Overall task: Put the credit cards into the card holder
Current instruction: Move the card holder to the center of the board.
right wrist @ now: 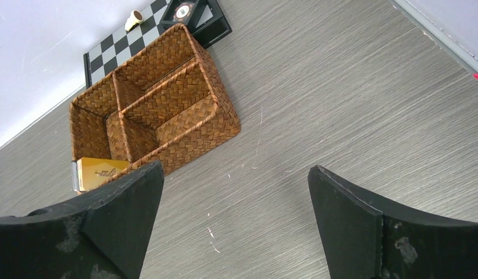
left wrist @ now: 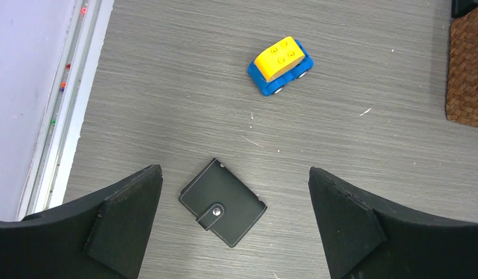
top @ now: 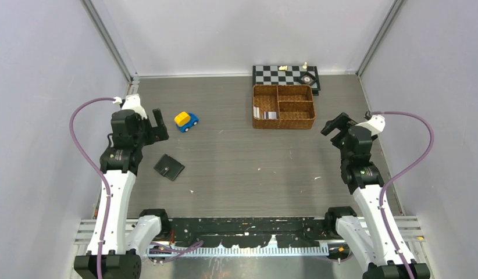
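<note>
2 claws: left claw (left wrist: pixel 234 169), right claw (right wrist: pixel 235 167), both spread wide, holding nothing. 1 wallet (left wrist: pixel 223 201), snapped shut, flat, near left, under left claw. Cards (top: pixel 265 114) stacked in left pocket of 1 basket (top: pixel 283 124), far right; count unclear. 1 toy car (top: pixel 186 121) beyond wallet, well apart. 1 chessboard (top: pixel 285 74) just behind basket. Grey wood-look table (top: pixel 236 157), pale walls on 3 sides.

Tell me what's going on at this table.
Nothing is held at this point. The left gripper hangs over the card holder, which lies snapped shut on the table near a toy car; its jaws are open. The credit cards sit in the left compartment of the wicker basket at the far side. The right gripper faces that basket, jaws open and empty.
</note>
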